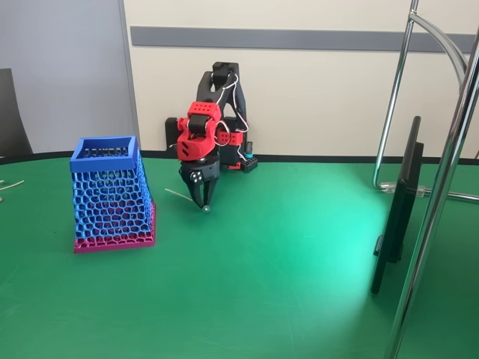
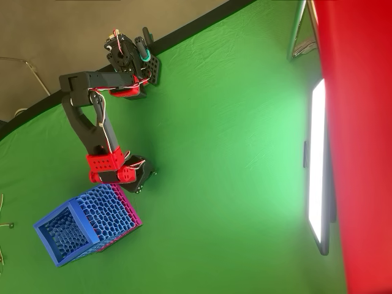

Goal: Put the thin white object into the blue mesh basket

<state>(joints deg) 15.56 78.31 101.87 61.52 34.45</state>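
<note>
Green tabletop (image 1: 284,284) mostly bare right of basket (image 1: 112,196); monitor (image 1: 397,209) and metal stand (image 1: 441,187) far right. Tool (image 1: 203,200) low, just right of basket, closed on rod (image 1: 182,197), which juts toward mesh. Risk: thin rod slips or snags mesh on lift. Needs height above rim. Room overhead free.

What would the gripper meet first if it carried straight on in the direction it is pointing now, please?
The gripper points almost straight down, so it would most likely meet the green table first. Its tips already sit at or just above the cloth, with the thin white object slanting from them; depth is hard to judge.
</note>
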